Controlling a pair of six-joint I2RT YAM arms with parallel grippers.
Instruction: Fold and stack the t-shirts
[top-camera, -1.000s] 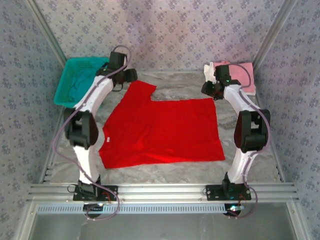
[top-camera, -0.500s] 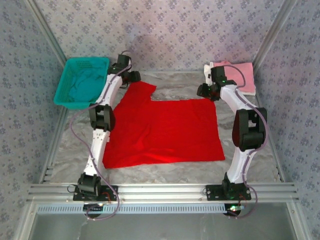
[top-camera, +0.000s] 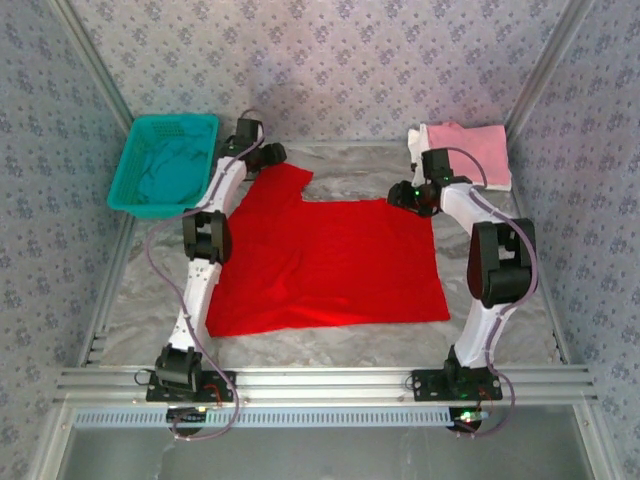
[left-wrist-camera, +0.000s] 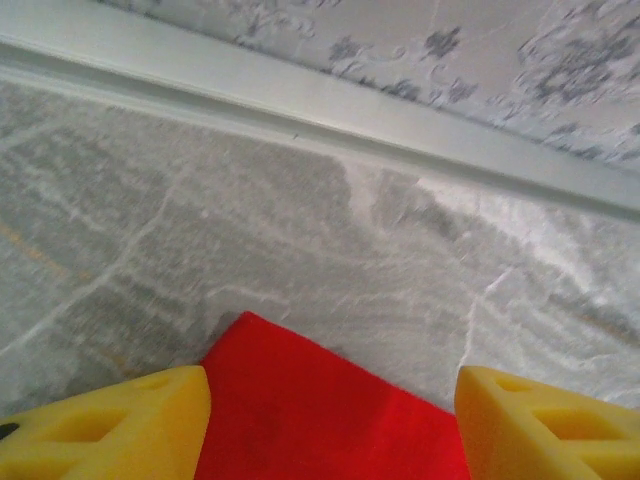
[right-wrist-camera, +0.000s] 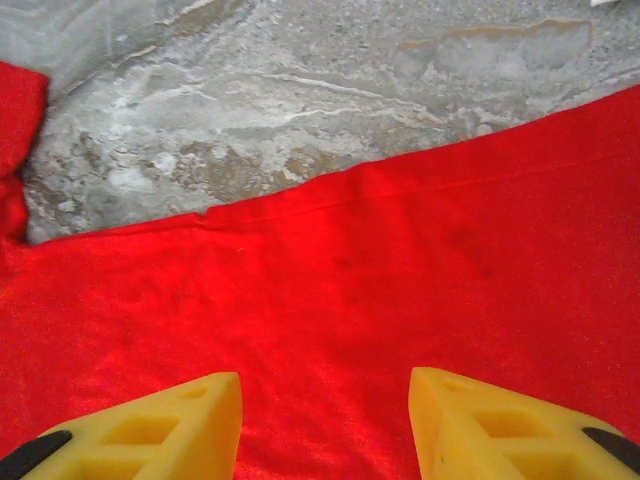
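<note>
Overhead, at far left: basket (top-camera: 176, 120) holding crumpled teal shirt (top-camera: 163, 176); pink shirt (top-camera: 477, 150) folded far right; red shirt (top-camera: 320, 262) spread flat on grey marbled table (top-camera: 345, 175), patterned walls (top-camera: 330, 60) around. Both arms stretched toward far edge.
Left wrist: left gripper (left-wrist-camera: 330, 415) spread wide over red shirt's corner.
Right wrist: right gripper (right-wrist-camera: 325, 425) parted above red cloth, gripping nothing.

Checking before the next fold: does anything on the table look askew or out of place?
Nothing looks spilled or damaged. The red t-shirt lies flat but lopsided: one sleeve juts toward the far left, while its right side is a straight edge.
</note>
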